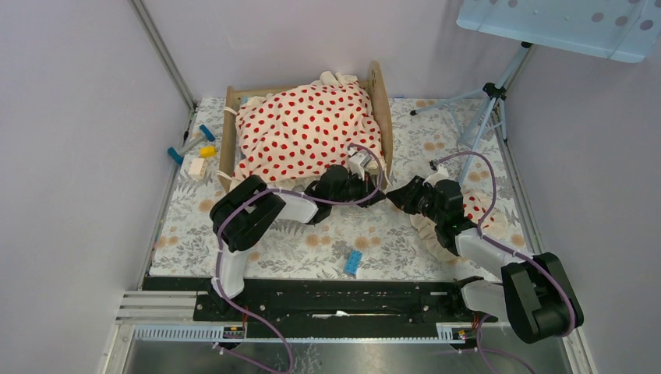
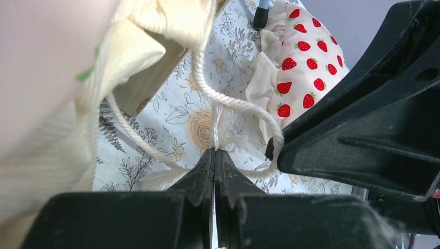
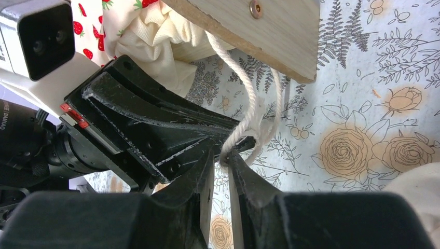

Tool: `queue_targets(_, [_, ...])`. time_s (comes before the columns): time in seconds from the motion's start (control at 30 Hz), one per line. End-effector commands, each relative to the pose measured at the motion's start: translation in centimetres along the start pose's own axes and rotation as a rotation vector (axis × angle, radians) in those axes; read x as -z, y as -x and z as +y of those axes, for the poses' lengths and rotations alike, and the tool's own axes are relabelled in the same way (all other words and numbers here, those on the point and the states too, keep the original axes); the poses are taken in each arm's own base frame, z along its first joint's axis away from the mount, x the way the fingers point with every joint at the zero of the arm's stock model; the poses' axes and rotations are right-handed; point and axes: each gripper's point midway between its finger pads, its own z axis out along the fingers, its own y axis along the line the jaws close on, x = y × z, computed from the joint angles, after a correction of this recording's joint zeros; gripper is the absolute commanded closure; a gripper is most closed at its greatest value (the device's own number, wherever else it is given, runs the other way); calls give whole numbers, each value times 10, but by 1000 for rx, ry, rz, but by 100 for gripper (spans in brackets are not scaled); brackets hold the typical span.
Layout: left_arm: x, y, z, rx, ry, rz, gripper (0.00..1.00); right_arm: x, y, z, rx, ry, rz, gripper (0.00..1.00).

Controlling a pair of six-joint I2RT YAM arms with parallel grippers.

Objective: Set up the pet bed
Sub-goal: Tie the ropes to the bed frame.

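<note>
1. From above: the pet bed [image 1: 380, 97] stands at the far middle of the table, its mattress hidden under the red-dotted blanket [image 1: 308, 128]. The left gripper [image 1: 372, 192] and right gripper [image 1: 399, 195] meet nose to nose at the bed's near right corner. The pillow [image 1: 476, 207] lies off the bed, beneath the right arm.
2. Left wrist: the left fingers are pressed together on the frayed end of a cream cord [image 2: 203, 84] that runs down from the cream fabric at the bed's corner. A hard tug from here could drag the blanket askew or shift the light frame.
3. Right wrist: the right fingers stand narrowly apart, with the cord crossing their tips and no visible pinch. So loose a hold could let the cord slip free. With the two grippers crowded this close, any sideways move risks a knock.
</note>
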Motion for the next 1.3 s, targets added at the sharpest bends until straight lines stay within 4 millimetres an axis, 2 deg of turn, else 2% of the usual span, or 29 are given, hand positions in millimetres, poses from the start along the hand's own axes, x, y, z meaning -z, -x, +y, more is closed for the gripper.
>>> queue_targets(0.0, [-9, 15, -10, -35, -57, -15, 100, -3, 7, 8, 34, 37, -8, 76])
queue_targets(0.37, [-15, 11, -15, -44, -97, 17, 100, -5, 8, 8, 34, 24, 6, 72])
queue_targets(0.5, [-17, 10, -15, -43, -105, 21, 100, 0, 13, 2, 45, -22, -21, 57])
queue_targets(0.57, [-17, 9, -15, -42, -108, 25, 100, 3, 17, -1, 47, -52, -41, 54])
queue_targets(0.7, [-18, 9, -15, -43, -110, 24, 100, 8, 26, -7, 45, -107, -86, 53])
queue_targets(0.9, [-19, 6, -14, -40, -111, 30, 100, 15, 37, -38, -17, -308, -144, 54])
queue_targets(1.1, [-21, 4, -11, -33, -109, 32, 100, 12, 38, -35, -29, -289, -140, 54])
queue_targets(1.27, [-17, 4, -9, -37, -91, 28, 100, 10, 43, -50, -16, -374, -148, 53])
